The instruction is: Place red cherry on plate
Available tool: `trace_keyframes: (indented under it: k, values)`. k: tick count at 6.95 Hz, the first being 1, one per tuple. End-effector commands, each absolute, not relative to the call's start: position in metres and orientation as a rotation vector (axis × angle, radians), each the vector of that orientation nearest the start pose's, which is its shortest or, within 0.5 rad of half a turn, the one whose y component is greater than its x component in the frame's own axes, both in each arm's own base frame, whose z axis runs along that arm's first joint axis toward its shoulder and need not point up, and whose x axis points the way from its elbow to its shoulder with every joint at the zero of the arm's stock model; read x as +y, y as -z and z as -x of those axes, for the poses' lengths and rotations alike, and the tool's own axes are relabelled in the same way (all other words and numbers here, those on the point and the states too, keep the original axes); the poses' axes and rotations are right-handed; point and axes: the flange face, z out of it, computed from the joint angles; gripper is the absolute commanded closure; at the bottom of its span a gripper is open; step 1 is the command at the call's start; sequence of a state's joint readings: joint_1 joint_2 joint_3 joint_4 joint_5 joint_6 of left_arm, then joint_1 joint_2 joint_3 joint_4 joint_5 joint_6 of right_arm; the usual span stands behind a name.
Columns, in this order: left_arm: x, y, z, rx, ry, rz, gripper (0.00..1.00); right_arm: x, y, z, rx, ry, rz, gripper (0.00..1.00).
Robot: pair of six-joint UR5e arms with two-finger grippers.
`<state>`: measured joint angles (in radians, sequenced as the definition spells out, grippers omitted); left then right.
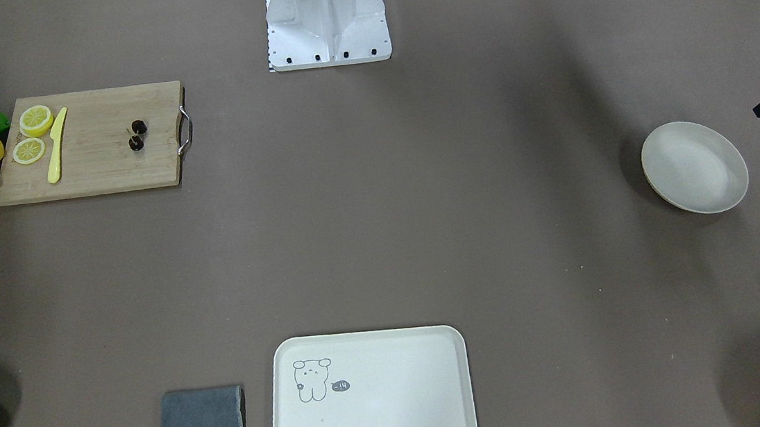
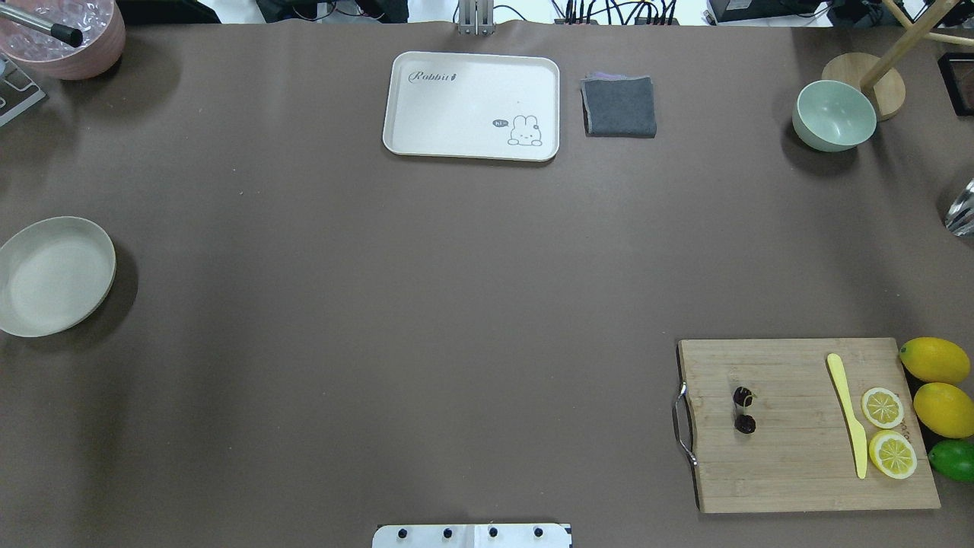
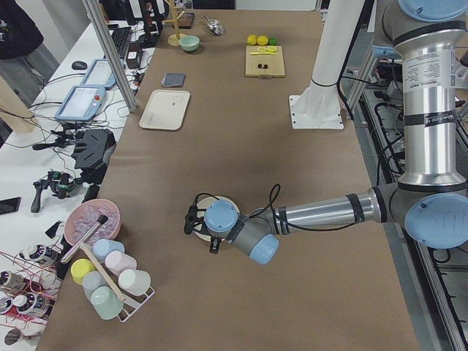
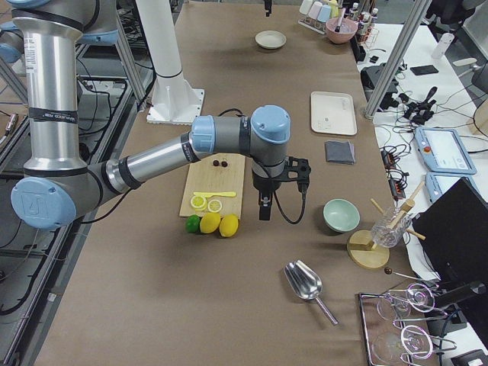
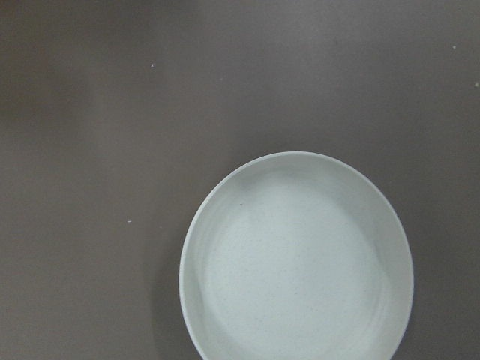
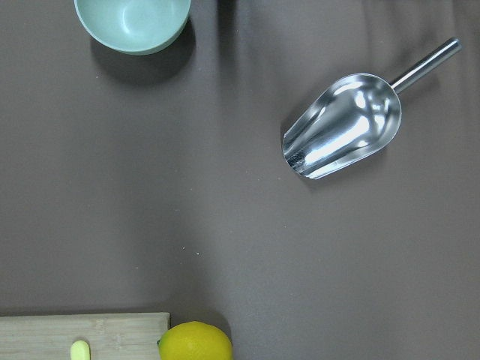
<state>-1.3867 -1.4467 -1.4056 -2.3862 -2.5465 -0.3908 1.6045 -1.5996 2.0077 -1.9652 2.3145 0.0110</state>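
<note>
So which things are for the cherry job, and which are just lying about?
For the job: red cherry, plate.

Just lying about: cutting board, lemons, lime, lemon slices, yellow knife, rabbit tray, grey cloth, green bowl, metal scoop.

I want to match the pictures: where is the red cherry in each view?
Front-facing: red cherry, upper left.
Overhead: cherry, lower right.
Exterior left: cherry, top centre.
Exterior right: cherry, near centre.
Left wrist: absent.
Right wrist: absent.
Landmark: wooden cutting board under it.
</note>
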Motion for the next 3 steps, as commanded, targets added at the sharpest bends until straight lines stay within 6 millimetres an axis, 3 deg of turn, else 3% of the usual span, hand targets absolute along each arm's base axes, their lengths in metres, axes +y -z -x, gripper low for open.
trace_keyframes:
  k: [1, 3]
  values:
    - [-0.454, -0.707, -0.039, 1.043, -0.065, -0.175, 0.03, -0.446, -0.503, -0.081, -0.744, -0.035, -0.024, 0.00]
    - [-0.498, -0.716, -0.058, 1.004, -0.064, -0.168, 0.04, -0.446, -0.504, -0.081, -0.742, -0.036, -0.022, 0.00]
